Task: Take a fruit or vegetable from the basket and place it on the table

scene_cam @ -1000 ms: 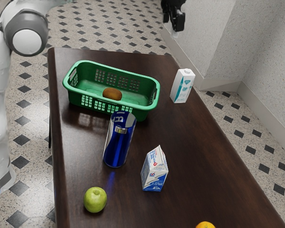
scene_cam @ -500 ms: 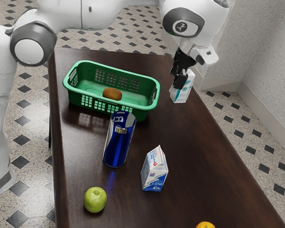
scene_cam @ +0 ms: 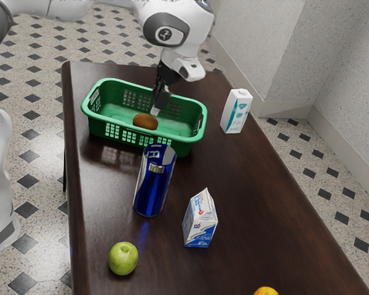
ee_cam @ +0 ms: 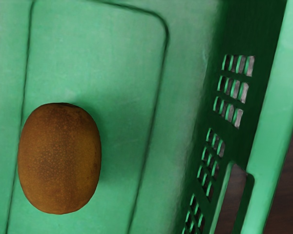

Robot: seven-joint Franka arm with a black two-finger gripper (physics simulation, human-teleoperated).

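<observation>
My gripper (scene_cam: 155, 111) hangs over the green basket (scene_cam: 199, 132) in the exterior view, its tips close to the brown kiwi (scene_cam: 146, 121) and a little toward that view's right of it. How far apart the tips stand cannot be told. The kiwi (ee_cam: 60, 158) lies on the basket's floor (ee_cam: 88, 53) in the wrist view, with bare green floor around it. The dark wooden table (scene_cam: 258, 215) carries the basket.
A blue can (scene_cam: 154, 184) stands right beside the basket. A white carton (scene_cam: 237, 111) is off the basket's end at the exterior view's right. Nearer the camera are a small milk carton (scene_cam: 200, 220), a green apple (scene_cam: 123, 258) and an orange fruit (scene_cam: 266, 291).
The arm has swung in from the exterior view's upper right. My hand has come down past the white carton and across to the basket, over the kiwi's side. The objects have stayed put.
</observation>
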